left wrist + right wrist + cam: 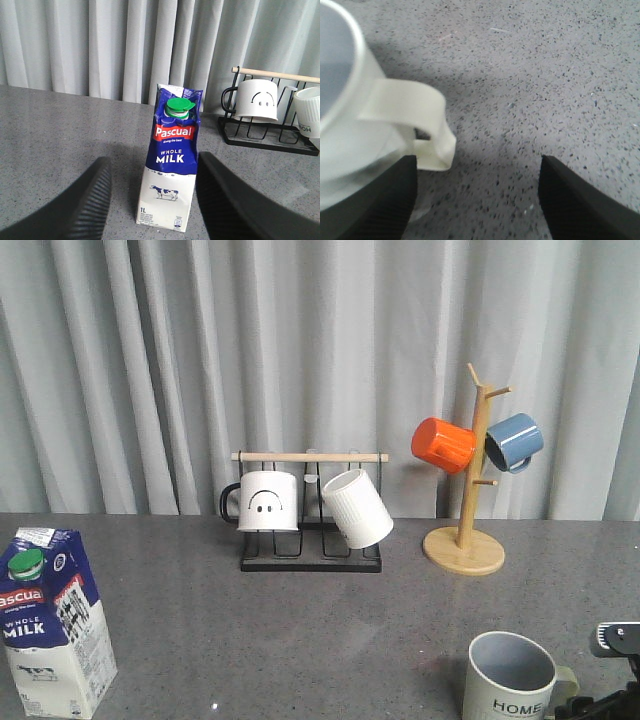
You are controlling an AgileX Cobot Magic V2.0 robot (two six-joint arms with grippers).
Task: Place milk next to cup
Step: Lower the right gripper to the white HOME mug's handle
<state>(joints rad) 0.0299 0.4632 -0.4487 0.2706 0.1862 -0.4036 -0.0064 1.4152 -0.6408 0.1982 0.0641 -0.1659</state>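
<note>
Your left gripper [152, 200] stands about half open, its two black ribbed fingers [75, 200] spread apart and holding nothing; the tall blue-and-white gable-top milk carton with the green round cap [171, 160] stands upright on the grey speckled table [60, 130] straight ahead of it, in line with the gap between the fingers but not yet between them, and neither finger touches it. In the front view that carton [52, 620] sits at the near left edge of the table. Your right gripper [477, 200] is open too, empty, its dark fingers [580, 200] parted over bare tabletop; the pale cream mug with the blue-grey inside and black "HOME" lettering [510, 677] rests just beside one finger, its handle [420, 122] reaching toward the gap. You cannot tell whether that finger touches the mug. Carton and mug stand well apart, at opposite sides of the table.
</note>
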